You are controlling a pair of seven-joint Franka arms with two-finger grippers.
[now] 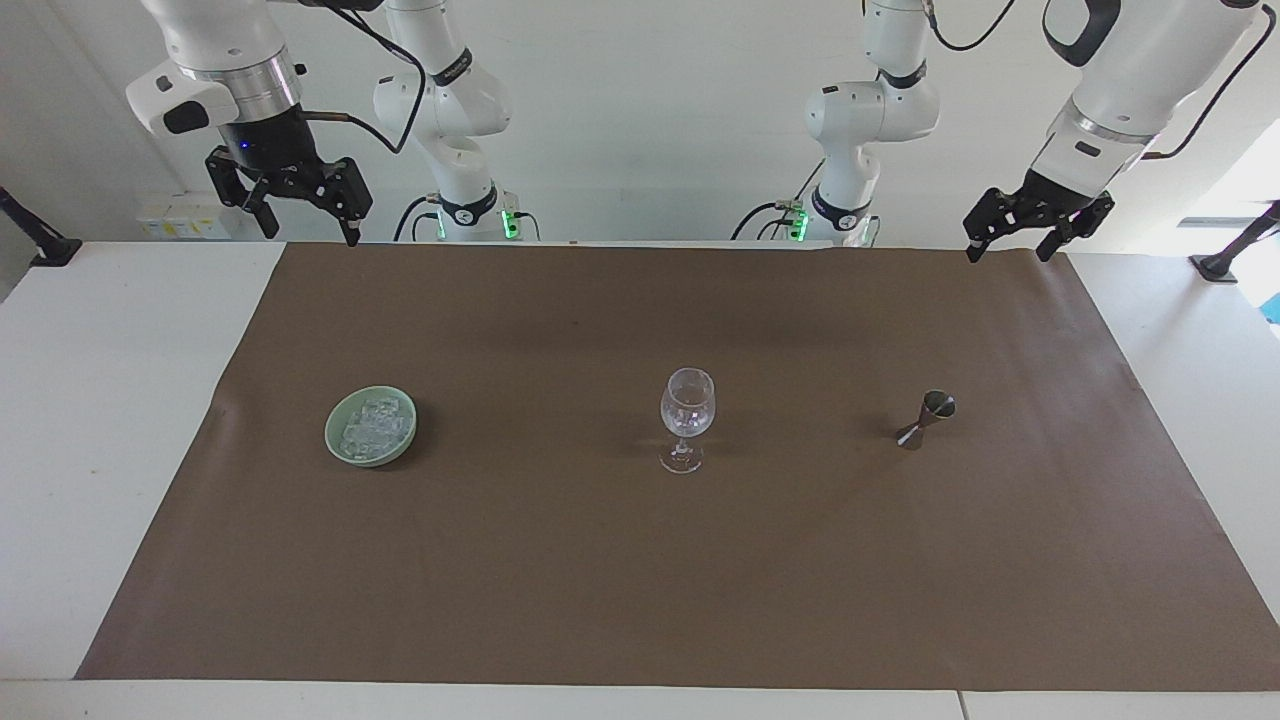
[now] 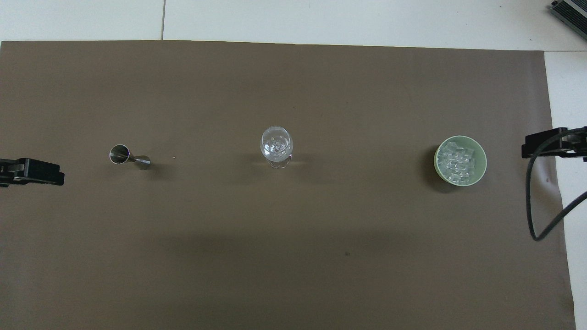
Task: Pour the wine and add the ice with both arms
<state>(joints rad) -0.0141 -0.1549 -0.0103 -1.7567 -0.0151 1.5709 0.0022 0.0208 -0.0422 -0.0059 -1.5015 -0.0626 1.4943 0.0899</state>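
A clear stemmed wine glass (image 1: 687, 415) (image 2: 276, 144) stands upright at the middle of the brown mat. The ice (image 1: 375, 425) (image 2: 458, 161) lies heaped in a pale green bowl (image 1: 332, 432) (image 2: 437, 158) toward the right arm's end. A small metal jigger (image 1: 927, 418) (image 2: 128, 156) stands toward the left arm's end. My right gripper (image 1: 311, 234) (image 2: 545, 147) hangs open and empty, high over the mat's end by the bowl. My left gripper (image 1: 1006, 255) (image 2: 32, 170) is open and empty over the mat's edge at its own end. No wine shows.
The brown mat (image 1: 640, 560) covers most of the white table (image 1: 90, 400). A black cable (image 2: 534, 215) loops down from the right wrist over the mat's edge. Both arm bases stand along the table's edge by the robots.
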